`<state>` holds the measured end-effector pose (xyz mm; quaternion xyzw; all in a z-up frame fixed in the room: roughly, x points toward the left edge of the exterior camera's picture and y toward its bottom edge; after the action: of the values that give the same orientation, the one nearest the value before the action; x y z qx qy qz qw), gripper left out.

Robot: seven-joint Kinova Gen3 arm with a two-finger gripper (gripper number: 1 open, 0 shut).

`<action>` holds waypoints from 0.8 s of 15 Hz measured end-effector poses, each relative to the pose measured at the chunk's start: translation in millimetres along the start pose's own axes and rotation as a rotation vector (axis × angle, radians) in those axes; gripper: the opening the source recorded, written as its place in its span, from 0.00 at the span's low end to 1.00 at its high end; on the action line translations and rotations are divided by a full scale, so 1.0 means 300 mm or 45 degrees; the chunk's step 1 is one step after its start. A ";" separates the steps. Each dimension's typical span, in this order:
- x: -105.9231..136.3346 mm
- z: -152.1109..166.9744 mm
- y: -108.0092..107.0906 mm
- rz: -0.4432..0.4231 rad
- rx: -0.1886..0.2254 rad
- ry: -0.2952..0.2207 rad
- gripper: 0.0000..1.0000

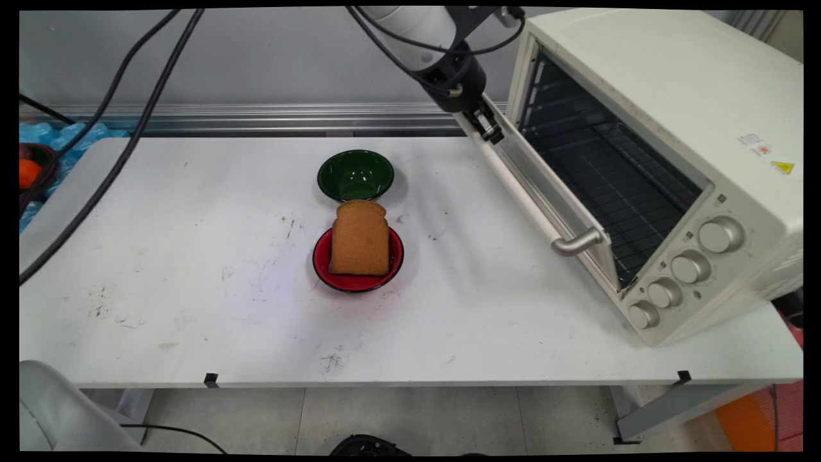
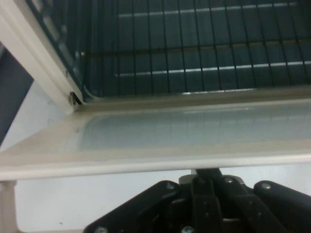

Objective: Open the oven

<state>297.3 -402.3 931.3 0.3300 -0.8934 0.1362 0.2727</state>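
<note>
Nearest the main camera, on the white counter point(image 1: 192, 308), sits a red plate point(image 1: 357, 277) carrying a slice of brown bread point(image 1: 359, 239) leaning, its rounded top reaching over the plate's far rim. Just behind it, almost touching the bread's top edge, stands an empty dark green bowl point(image 1: 356, 174).

On the counter's right side is a cream toaster oven point(image 1: 673, 115) with four knobs point(image 1: 680, 269) along its lower front corner. Its glass door point(image 1: 545, 186) hangs open, dropped forward, with a silver handle point(image 1: 577, 242) at the free edge and the wire rack point(image 1: 609, 173) visible inside.

At the top of the main view the black gripper point(image 1: 485, 125) points down at the far end of the open door, right at the door's outer edge, well apart from the plate and bowl. In the hand view the black linkage point(image 2: 204, 206) rises from the bottom and the door's cream edge point(image 2: 155, 162) runs straight across just in front of it, with the rack bars beyond. The fingers are pressed together, though the door edge hides their tips in the hand view. Black cables point(image 1: 128, 115) hang across the counter's left side.
</note>
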 end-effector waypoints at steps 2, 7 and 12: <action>-0.021 0.012 0.002 -0.005 -0.004 -0.008 0.00; -0.088 0.042 0.001 -0.036 -0.011 -0.018 0.00; -0.164 0.066 -0.001 -0.057 -0.020 -0.027 0.00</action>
<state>320.9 -385.7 886.8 0.3493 -0.8896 0.1197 0.2690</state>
